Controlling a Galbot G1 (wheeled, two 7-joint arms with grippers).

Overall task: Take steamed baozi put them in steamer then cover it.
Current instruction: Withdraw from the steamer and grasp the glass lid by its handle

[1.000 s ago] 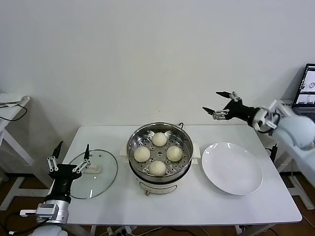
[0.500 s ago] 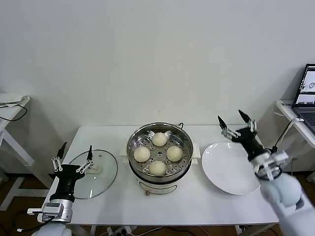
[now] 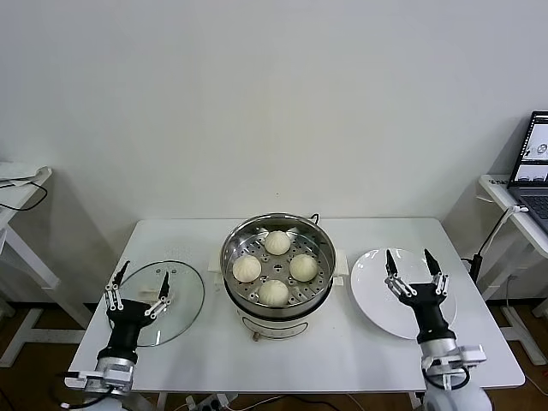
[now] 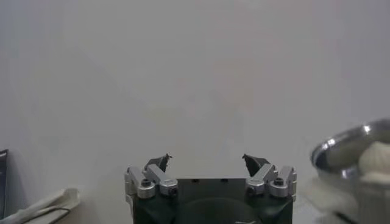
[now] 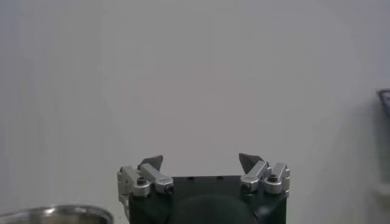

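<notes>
You have all four steamed baozi (image 3: 274,269) sitting on the perforated tray inside the steamer (image 3: 278,262), at the centre of the white surface (image 3: 342,360). The steamer is uncovered; its glass lid (image 3: 175,295) lies flat on the surface at its 9 o'clock. Your left pincer (image 3: 137,281) points roughly level over the lid's near edge, fingers spread wide, holding nothing. Your right pincer (image 3: 415,267) points roughly level over the white plate (image 3: 377,287) at the steamer's 3 o'clock, equally wide open and empty.
</notes>
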